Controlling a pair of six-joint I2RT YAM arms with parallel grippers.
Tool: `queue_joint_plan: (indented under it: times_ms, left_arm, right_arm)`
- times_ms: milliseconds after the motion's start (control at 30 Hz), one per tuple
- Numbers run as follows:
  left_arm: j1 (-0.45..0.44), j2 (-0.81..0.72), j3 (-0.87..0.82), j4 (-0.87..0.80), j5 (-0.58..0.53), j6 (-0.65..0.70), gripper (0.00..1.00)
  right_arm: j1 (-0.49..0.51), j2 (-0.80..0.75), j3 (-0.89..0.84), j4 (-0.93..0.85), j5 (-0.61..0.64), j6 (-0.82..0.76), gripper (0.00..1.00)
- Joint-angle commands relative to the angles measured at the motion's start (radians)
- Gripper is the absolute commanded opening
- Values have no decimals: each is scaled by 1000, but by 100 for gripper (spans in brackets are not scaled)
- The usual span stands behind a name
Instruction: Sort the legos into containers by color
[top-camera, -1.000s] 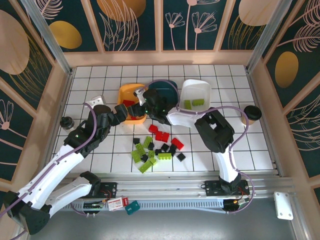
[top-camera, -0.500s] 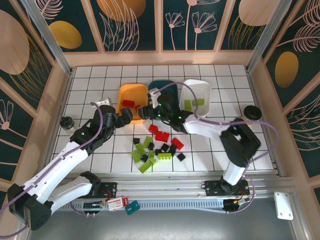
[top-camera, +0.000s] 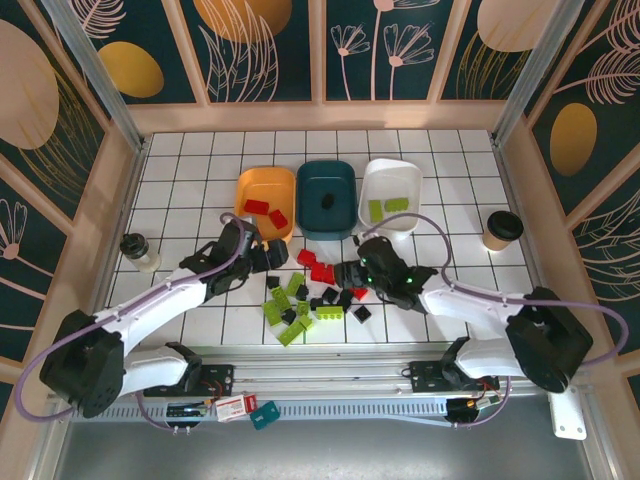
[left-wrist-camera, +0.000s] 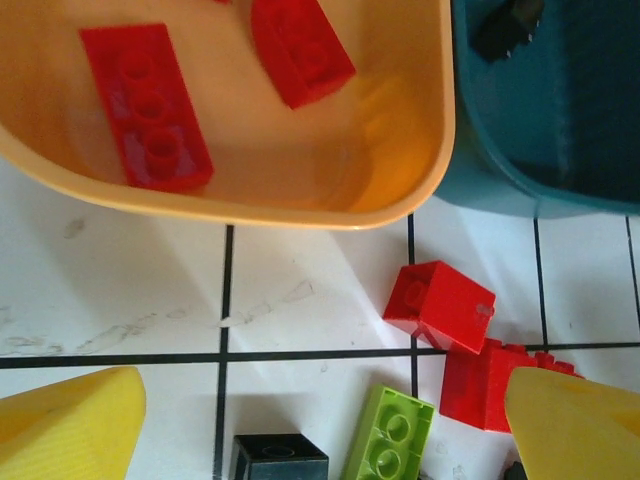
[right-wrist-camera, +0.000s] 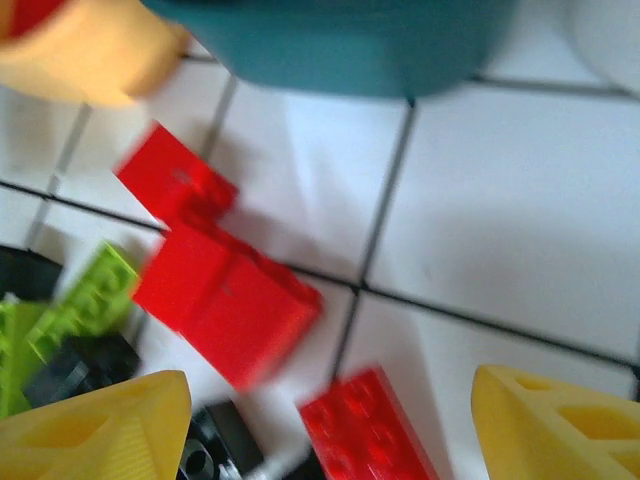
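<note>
The left gripper (left-wrist-camera: 320, 428) hangs with its yellow fingertips (left-wrist-camera: 70, 420) spread wide and nothing between them. They sit in the lower corners of the wrist view, and a red cube (left-wrist-camera: 440, 305) lies loose on the tile at centre right, just below the rim of the orange tub (left-wrist-camera: 300, 212), which already holds two sorted red bricks (left-wrist-camera: 145, 105). The right gripper (right-wrist-camera: 330, 425) is likewise parted and empty, poised over a loose red slab (right-wrist-camera: 225, 295) at the middle left of its own view (blurred, so the exact lie is hard to read). Seen from overhead, the legos (top-camera: 310, 295) make a mixed pile at lower centre. The teal tub (top-camera: 327, 175) is at upper centre with one black piece in it, and the white tub (top-camera: 392, 175) beside it holds two green ones. The step in hand looks like a fresh pick — both arms empty at the top edge of the pile, most bricks unsorted. Next, I judge, the left arm should lower, centre its jaws across the red cube, close and carry it up-frame into the orange tub — minding the other arm close by.
</note>
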Motion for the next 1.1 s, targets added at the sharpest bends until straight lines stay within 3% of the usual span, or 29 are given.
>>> queue_joint_plan:
  times_ms: [0, 133, 267, 500, 700, 867, 1067]
  left_arm:
    - [-16, 22, -14, 28, 12, 3, 93]
    - [-15, 31, -47, 50, 7, -10, 96]
    - [-16, 51, -53, 86, 11, -19, 98]
    - [-15, 85, -42, 106, 25, -19, 98]
    - [-15, 62, -42, 88, 11, -12, 98]
    - [-15, 3, -39, 41, -59, -7, 99]
    - [-15, -125, -10, -80, -305, -19, 99]
  right_arm:
    - [7, -112, -37, -138, 29, 68, 73]
    - [45, -222, -76, -270, 1, 134, 70]
    - [118, -239, -102, -322, -38, 214, 68]
    - [243, -58, -57, -376, 59, 231, 68]
    - [268, 47, 5, -390, 128, 191, 65]
    - [272, 84, 19, -367, 130, 161, 54]
    - [269, 36, 21, -394, 155, 177, 31]
